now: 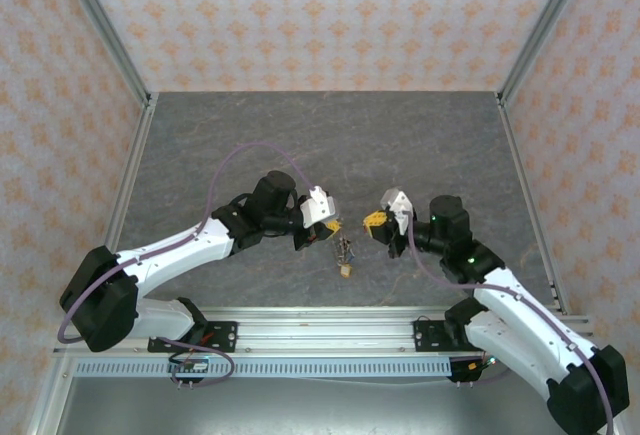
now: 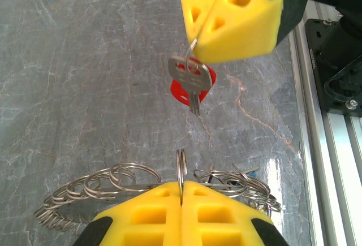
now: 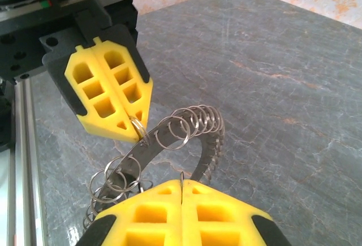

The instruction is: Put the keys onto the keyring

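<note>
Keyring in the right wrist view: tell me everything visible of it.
The large round grey-tan metal keyring is a flat curved band strung with many small silver wire loops, giving a coil-like rim. It hangs tilted above the grey marbled table, one loop pinched in the shut left gripper. Its lower arc runs behind the right gripper, so contact there is unclear.

The left arm (image 1: 180,248) stretches low from its base toward the centre, wrist turned inward. The right arm (image 1: 520,315) mirrors it from the other side. The left gripper (image 1: 336,225) and right gripper (image 1: 371,221) face each other tip to tip, close but apart (from each wrist, the other's yellow fingers point aslant and downward). Both have their jaws pressed together, the left pinching the keyring (image 2: 113,181), the right the keys (image 2: 192,79).
</note>
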Tool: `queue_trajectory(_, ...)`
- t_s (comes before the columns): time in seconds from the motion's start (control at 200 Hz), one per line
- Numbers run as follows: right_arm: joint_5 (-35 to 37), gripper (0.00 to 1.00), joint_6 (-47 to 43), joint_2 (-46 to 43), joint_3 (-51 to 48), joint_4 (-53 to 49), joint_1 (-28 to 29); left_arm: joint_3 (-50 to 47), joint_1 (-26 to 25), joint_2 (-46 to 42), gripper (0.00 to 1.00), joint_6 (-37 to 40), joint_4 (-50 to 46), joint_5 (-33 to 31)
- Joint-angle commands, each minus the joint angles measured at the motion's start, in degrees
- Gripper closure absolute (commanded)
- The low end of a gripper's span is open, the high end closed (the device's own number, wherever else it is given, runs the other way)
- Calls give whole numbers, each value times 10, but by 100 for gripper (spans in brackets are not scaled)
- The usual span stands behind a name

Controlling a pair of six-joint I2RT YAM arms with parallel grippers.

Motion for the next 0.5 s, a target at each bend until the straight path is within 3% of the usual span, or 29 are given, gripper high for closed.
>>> queue_trajectory(0.0,-19,100,-17,11,20,23,10,17,-5,-5,100,-8,35,9)
queue_trajectory(0.18,-60,100,23,41,21,62,18,18,-5,-5,100,-7,34,5)
queue_trajectory(0.495,-63,100,46,59,25,93,29,22,-6,-1,100,-4,29,8)
